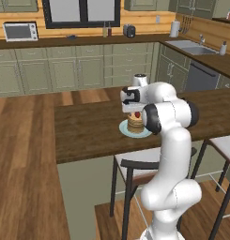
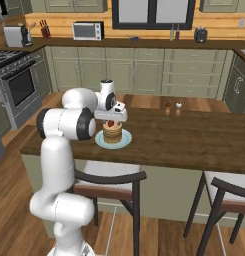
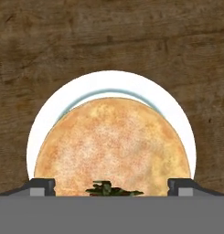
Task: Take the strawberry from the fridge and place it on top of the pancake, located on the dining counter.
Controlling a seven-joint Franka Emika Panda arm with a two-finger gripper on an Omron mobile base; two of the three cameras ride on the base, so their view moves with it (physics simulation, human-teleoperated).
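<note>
Hand view: my gripper hangs straight over the pancake, jaws spread wide, holding nothing. Strawberry: green top showing between my fingertips, resting on the pancake. Plate: on the dining counter. Right base view: red berry atop the stack.

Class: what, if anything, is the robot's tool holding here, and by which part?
Nothing: the tool is open, and the strawberry rests on the pancake.
</note>
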